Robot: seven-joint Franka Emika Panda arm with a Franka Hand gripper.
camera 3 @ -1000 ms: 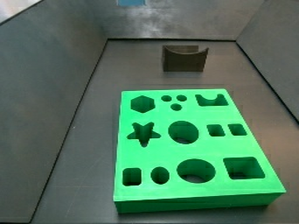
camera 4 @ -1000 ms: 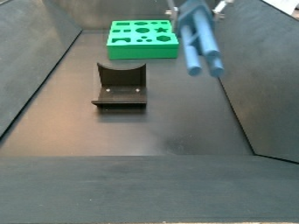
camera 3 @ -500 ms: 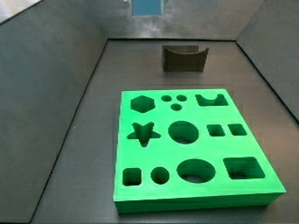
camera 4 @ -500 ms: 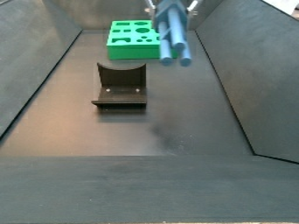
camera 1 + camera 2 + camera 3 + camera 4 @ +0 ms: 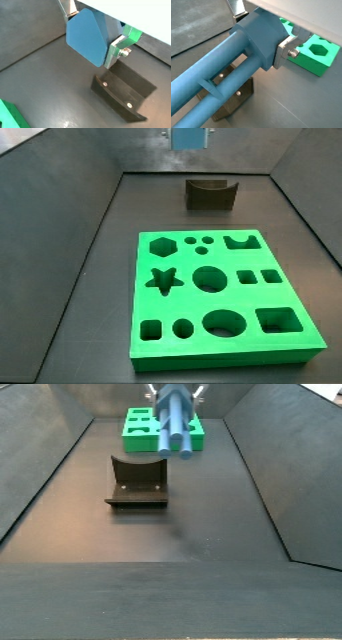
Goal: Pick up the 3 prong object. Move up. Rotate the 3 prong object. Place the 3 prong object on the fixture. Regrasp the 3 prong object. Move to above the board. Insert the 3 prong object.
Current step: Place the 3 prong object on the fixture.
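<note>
Prongs (image 5: 221,100) first: the blue-grey piece is off the floor, clamped in the gripper (image 5: 261,37), its smooth round bars running out long from the jaws in a wrist view. In a side view it hangs as a blue bar (image 5: 173,424) pointing down and forward from the gripper (image 5: 175,392); from the opposite side only its blunt end (image 5: 190,137) shows, at the top edge of the frame.

Silver fingers (image 5: 119,47) are closed flat against the sides of the piece's broad end (image 5: 87,37) — a firm hold, not a loose one.

Below the gripper, and a little off to one side, stands the fixture (image 5: 123,95), its dark bracket and base plate bare. In a side view the piece hangs above the fixture (image 5: 136,481), clear of it. Beyond it lies the green board (image 5: 140,429), partly hidden by the piece; from the opposite side the board (image 5: 221,293) shows all its cut-outs open.

By my reading, the lift and rotation are largely done and placing on the fixture is in hand. That calls for lining the piece up over the notch and lowering until it seats — then releasing for the regrasp.
</note>
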